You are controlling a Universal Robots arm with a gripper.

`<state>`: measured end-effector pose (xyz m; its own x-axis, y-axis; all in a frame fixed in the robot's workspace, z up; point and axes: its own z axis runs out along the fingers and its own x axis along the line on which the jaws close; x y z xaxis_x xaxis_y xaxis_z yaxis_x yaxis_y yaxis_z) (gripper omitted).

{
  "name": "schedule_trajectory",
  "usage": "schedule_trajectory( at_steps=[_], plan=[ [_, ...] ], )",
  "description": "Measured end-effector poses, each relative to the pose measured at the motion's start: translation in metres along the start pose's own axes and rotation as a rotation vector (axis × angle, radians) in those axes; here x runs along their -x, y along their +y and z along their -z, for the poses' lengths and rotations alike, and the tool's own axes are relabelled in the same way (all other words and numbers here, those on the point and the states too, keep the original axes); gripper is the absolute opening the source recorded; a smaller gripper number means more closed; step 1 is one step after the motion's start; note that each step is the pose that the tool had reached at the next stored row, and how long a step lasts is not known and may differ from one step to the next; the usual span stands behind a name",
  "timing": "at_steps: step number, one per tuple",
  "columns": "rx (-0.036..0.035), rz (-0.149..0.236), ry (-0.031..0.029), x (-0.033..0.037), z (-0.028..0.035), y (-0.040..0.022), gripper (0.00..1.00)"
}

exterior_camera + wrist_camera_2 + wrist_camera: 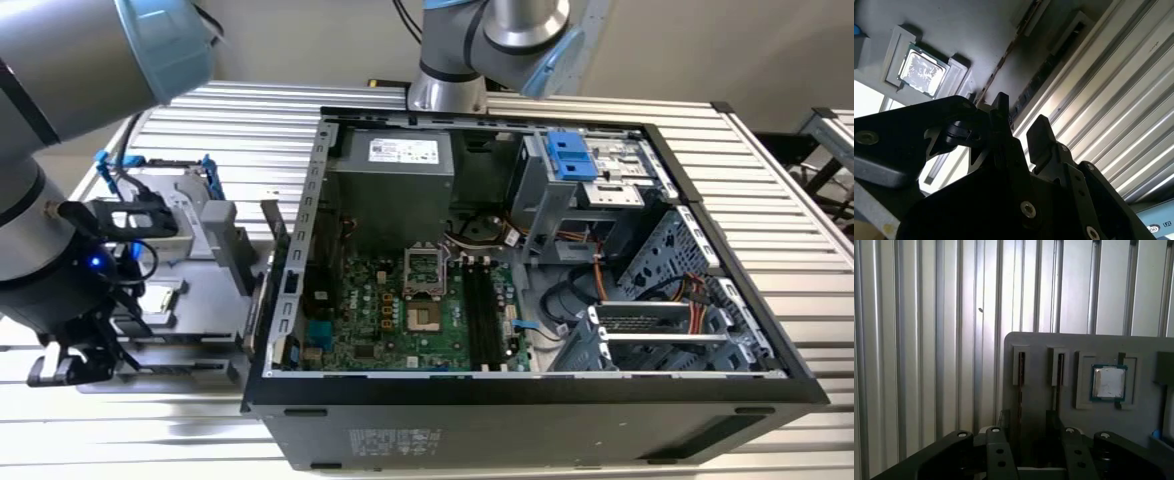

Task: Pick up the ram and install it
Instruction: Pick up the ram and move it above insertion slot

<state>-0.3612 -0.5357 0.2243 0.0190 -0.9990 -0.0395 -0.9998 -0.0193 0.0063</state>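
Note:
Two rams stand on edge in slots of a grey parts tray (1044, 342). In the first wrist view I see one ram (1020, 377) and the other ram (1059, 372) side by side. My gripper (1028, 422) is open, its fingers (1003, 422) spaced apart just short of the first ram, which runs down toward the gap. In the second wrist view that ram (1000, 64) shows as a thin brownish edge leading to the open gripper (1020, 127). In the exterior view the gripper (70, 368) hangs over the tray's near corner at that view's left.
A silver processor chip (1109, 382) sits in its own tray pocket beside the rams. The open computer case (534, 385) lies to the exterior view's right, its motherboard (387, 320) with dark memory slots (483, 315) exposed. The ribbed metal table (227, 130) surrounds everything.

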Motion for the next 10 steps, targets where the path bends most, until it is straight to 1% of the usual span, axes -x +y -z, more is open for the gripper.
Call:
schedule_trajectory(
  at_steps=[10],
  plan=[
    [0.0000, 0.000, 0.0000, -0.0004, -0.0104, -0.0001, 1.00]
  ],
)
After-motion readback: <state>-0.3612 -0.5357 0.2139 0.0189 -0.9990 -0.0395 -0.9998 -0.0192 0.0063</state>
